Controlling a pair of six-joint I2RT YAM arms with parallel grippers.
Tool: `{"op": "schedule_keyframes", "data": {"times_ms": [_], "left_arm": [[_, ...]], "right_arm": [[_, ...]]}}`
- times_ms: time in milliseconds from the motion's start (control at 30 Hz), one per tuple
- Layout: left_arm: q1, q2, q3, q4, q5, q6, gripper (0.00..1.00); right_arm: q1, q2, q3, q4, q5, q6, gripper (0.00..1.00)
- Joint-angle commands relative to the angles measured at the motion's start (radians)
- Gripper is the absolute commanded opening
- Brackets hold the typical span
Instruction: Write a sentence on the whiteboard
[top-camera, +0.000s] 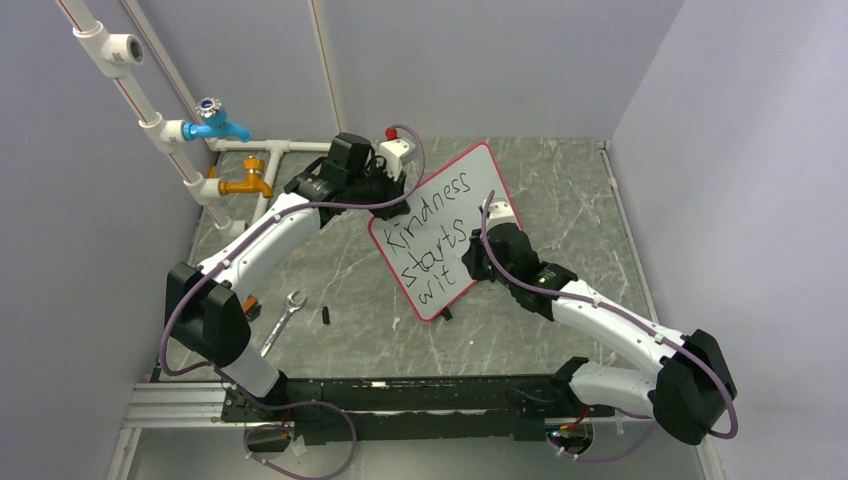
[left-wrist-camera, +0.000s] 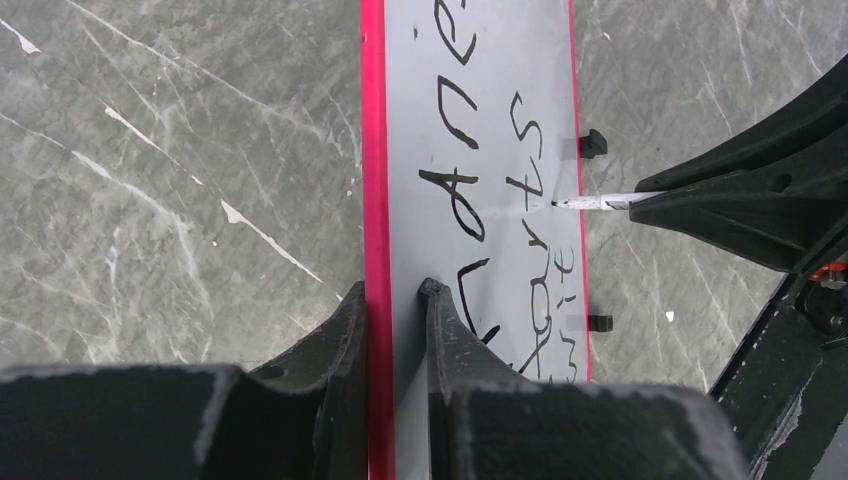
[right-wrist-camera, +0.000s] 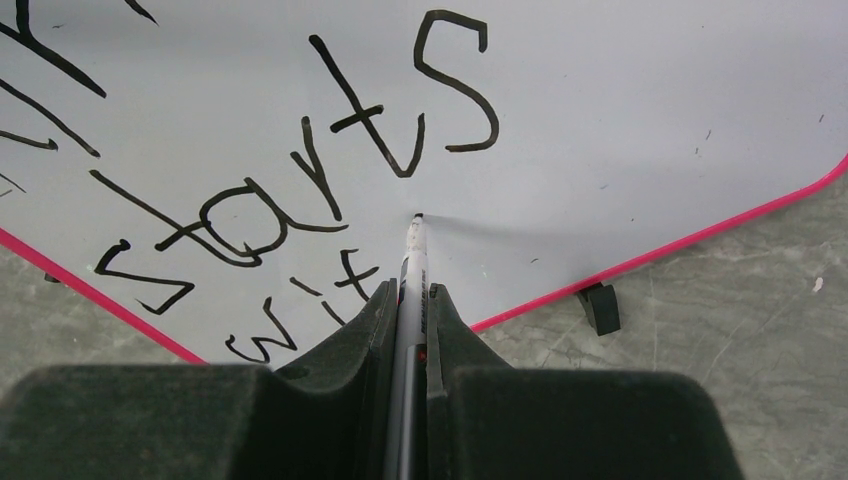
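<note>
The whiteboard (top-camera: 450, 200) with a red rim stands tilted on the table. Its sentence (top-camera: 430, 240) reads "Kindness starts wit" over three lines. My left gripper (top-camera: 398, 200) is shut on the board's upper left rim; in the left wrist view (left-wrist-camera: 395, 300) the fingers (left-wrist-camera: 445, 330) clamp the red edge (left-wrist-camera: 372, 150). My right gripper (top-camera: 478, 262) is shut on a white marker (right-wrist-camera: 412, 270). The marker tip (right-wrist-camera: 417, 217) touches the board just right of "wit", below "starts" (right-wrist-camera: 300, 190). The marker also shows in the left wrist view (left-wrist-camera: 600, 201).
A wrench (top-camera: 282, 320) and a small black cap (top-camera: 327, 314) lie on the table left of the board. White pipes with a blue tap (top-camera: 215, 122) and a yellow tap (top-camera: 245, 183) stand at the back left. Black board feet (right-wrist-camera: 600, 307) rest on the table.
</note>
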Motion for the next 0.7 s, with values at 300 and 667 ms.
{"op": "schedule_keyframes", "data": {"times_ms": [300, 667], "left_arm": [[-0.012, 0.028, -0.021, -0.132, -0.129, 0.143, 0.00], [-0.012, 0.028, -0.020, -0.132, -0.126, 0.143, 0.00]], "right_arm": [[-0.005, -0.047, -0.092, 0.054, -0.036, 0.032, 0.00], [-0.004, -0.096, -0.172, 0.044, -0.061, 0.073, 0.00]]}}
